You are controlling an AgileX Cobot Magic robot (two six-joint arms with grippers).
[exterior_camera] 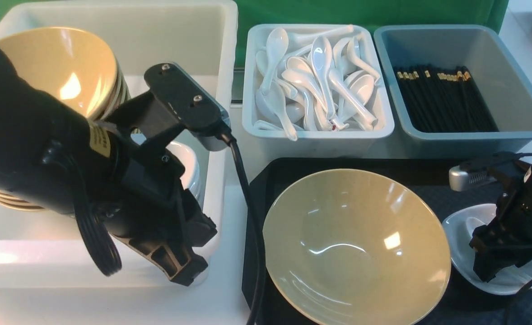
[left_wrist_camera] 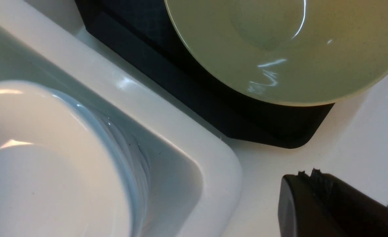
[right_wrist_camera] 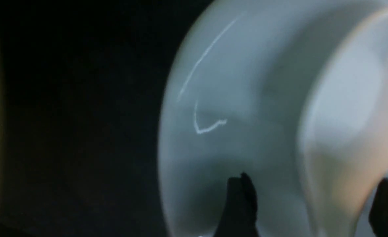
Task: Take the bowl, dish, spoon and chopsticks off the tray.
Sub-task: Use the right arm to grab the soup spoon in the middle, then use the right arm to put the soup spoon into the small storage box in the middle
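The right pincer (exterior_camera: 489, 264), at the right edge of the front view, points down into the dish (exterior_camera: 460, 257). Its two black fingers (right_wrist_camera: 241, 197) are spread wide. In the right wrist view they stand on either side of the spoon (right_wrist_camera: 345, 108), and a gap shows between one finger and the spoon, so nothing is gripped. That view is blurred, and I cannot tell whether the fingertips touch the dish.

The spoon lies inside the dish, which sits on the tray (exterior_camera: 410, 166) at centre right. The bowl (exterior_camera: 356, 248) is just beside it on the tray, upright and empty, filling the lower middle of the frame.

The left pincer (exterior_camera: 182, 266) is at lower left with its fingers pressed together and nothing between them. It hangs over the near corner of the big white bin (exterior_camera: 221, 45) and the strip of white bench (exterior_camera: 90, 307) beside the tray.

That bin fills the upper left. It holds a tilted stack of tan bowls (exterior_camera: 63, 72) and a stack of white dishes (exterior_camera: 189, 167), which is partly hidden by the left arm.

At upper centre, beyond the tray, a pale bin (exterior_camera: 315, 142) is heaped with white spoons (exterior_camera: 320, 81). To its right, a grey-blue bin (exterior_camera: 464, 144) holds a row of black chopsticks (exterior_camera: 442, 99) with their gold bands toward the far wall.
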